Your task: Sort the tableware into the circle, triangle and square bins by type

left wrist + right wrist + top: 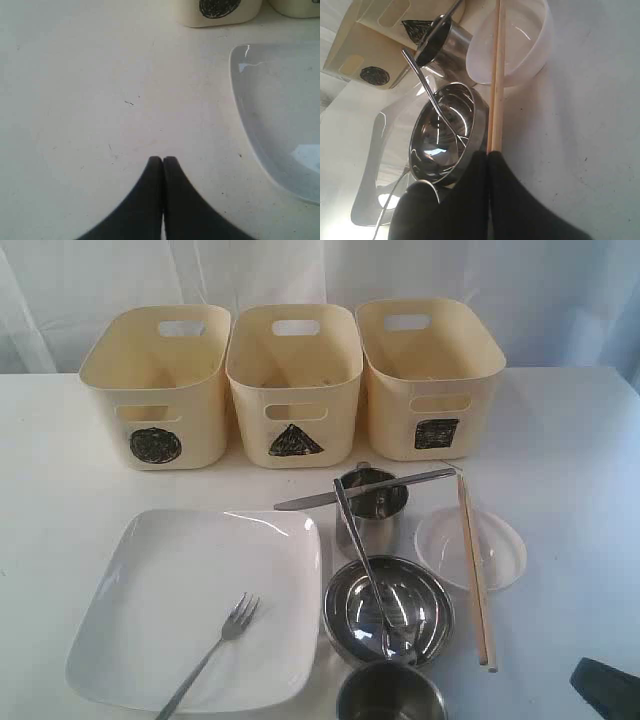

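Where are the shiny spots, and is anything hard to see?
Exterior view: soft, even light; white glints on the steel bowl and the plate. Left wrist view: glare on the plate's rim; the left end effector is a black shape without detail. Right wrist view: the scene is tilted, the steel bowl mirrors light, and the plate is washed out.

The lower edge cuts off the near steel cup [390, 695] and the fork [209, 658].

Looks like robot test lab, not home kitchen: bare white table [75, 100] under left gripper [163, 161] jaws; ahead of jaws, circle bin [200, 430], triangle bin [245, 425], square bin [390, 430] with hand-drawn marks; white curtain [80, 290] beyond.
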